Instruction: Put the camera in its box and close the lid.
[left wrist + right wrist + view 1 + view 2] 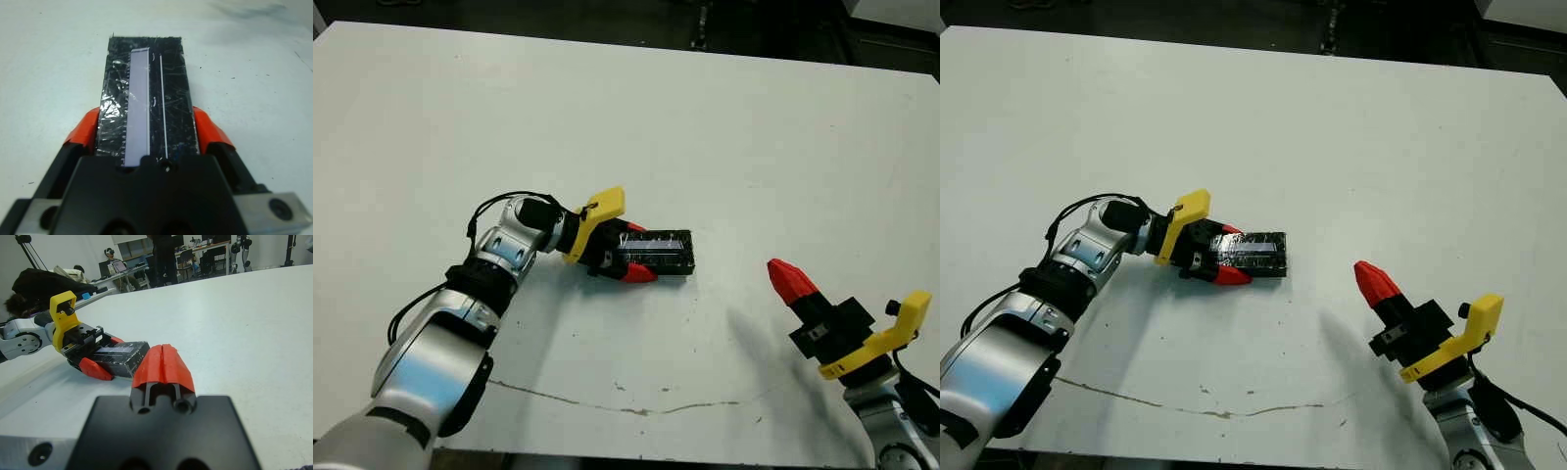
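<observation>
The lid (pixel 658 251), a glossy black plate with wrinkled reflections, lies flat on top of the box (pixel 119 364), forming one low black block on the table. My left gripper (pixel 641 253) is opening around this block, one red finger (pixel 83 131) at each long side. The camera is hidden, and so is the box's inside. My right gripper (pixel 788 277) is shut with nothing in it, hovering to the right of the block with a gap of bare table between them.
A thin dark crack line (pixel 607 397) runs across the table (pixel 724 147) near its front edge. In the right wrist view, people, desks and another robot (pixel 239 249) stand beyond the far edge.
</observation>
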